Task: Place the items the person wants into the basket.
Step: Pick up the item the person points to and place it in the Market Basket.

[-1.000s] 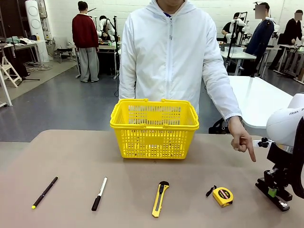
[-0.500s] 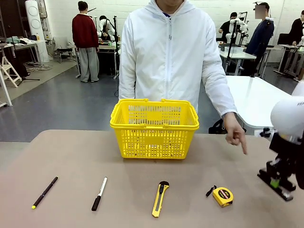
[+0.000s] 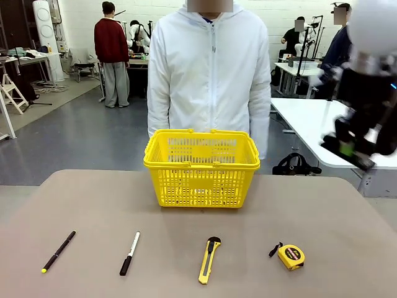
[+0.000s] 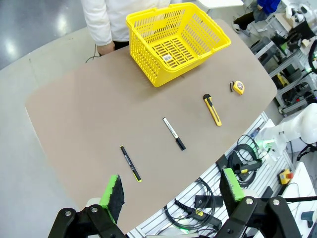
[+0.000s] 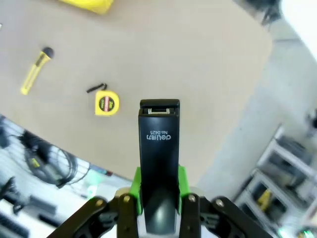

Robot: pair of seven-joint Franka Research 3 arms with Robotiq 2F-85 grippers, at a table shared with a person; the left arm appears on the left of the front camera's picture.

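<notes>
Black stapler (image 5: 158, 144) held high, right of the basket (image 3: 201, 186)

The stapler is clamped between the closed right fingers (image 5: 183, 177), up to the right of the yellow basket and above its rim. It should probably travel level over the rim's middle, sink inside, then be released. The left fingers (image 4: 113, 191) gape empty, well away from the basket. A pen (image 3: 58, 251), marker (image 3: 129, 253), knife (image 3: 209, 259) and tape measure (image 3: 290, 256) lie on the table (image 3: 93, 205) before it.

You've got a tan table (image 3: 93, 205), rounded corners. Yellow lattice basket (image 3: 201, 167) stands at 12 o'clock. Row along the near edge, all lying apart: black pen with yellow tip (image 3: 59, 251) at 8, white marker with black cap (image 3: 129, 253) at 7, yellow-and-black utility knife (image 3: 209, 259) at 6, yellow tape measure (image 3: 290, 256) at 4.
</notes>
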